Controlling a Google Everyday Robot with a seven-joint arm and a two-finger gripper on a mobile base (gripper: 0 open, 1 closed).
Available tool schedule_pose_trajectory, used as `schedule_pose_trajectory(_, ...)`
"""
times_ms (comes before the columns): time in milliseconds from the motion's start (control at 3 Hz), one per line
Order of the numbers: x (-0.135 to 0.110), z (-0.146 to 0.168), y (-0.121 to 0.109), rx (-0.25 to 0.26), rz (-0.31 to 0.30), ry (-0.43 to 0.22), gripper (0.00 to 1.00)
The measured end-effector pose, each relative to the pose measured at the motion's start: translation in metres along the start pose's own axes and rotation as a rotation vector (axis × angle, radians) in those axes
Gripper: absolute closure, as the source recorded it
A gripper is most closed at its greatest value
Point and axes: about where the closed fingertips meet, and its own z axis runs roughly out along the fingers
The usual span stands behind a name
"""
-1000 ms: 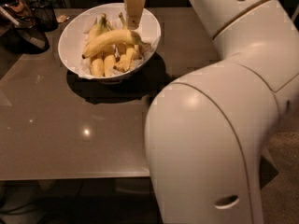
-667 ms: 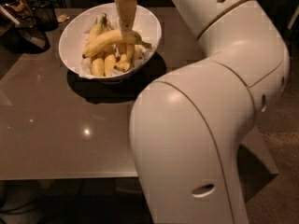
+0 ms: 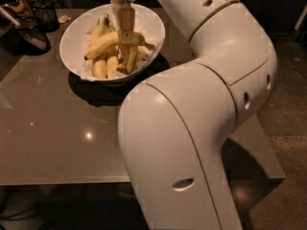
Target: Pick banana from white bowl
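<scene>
Robot arm (image 3: pixel 192 128) fills the near right side and reaches over the grey tabletop (image 3: pixel 57 138). White bowl (image 3: pixel 76 35) sits toward the far left corner. The banana (image 3: pixel 103 43) lies inside it, across the smaller bananas (image 3: pixel 106 66). Gripper (image 3: pixel 125 35) points down at the banana's middle, overlapping it. Cannot tell whether it is clamped. Dark wire basket (image 3: pixel 45 13) stands at the far left edge.

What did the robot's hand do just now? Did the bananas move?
The gripper came down and a little left into the white bowl, right at the banana. The arm swung left too. Whether it has hold of the banana, I cannot tell. The bowl, smaller bananas and table stayed put.
</scene>
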Motion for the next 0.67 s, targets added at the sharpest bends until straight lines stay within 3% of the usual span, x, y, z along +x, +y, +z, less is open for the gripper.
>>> schedule_pose_trajectory(667,0.003,0.025,0.001,-0.049,-0.01,0.016,0.29)
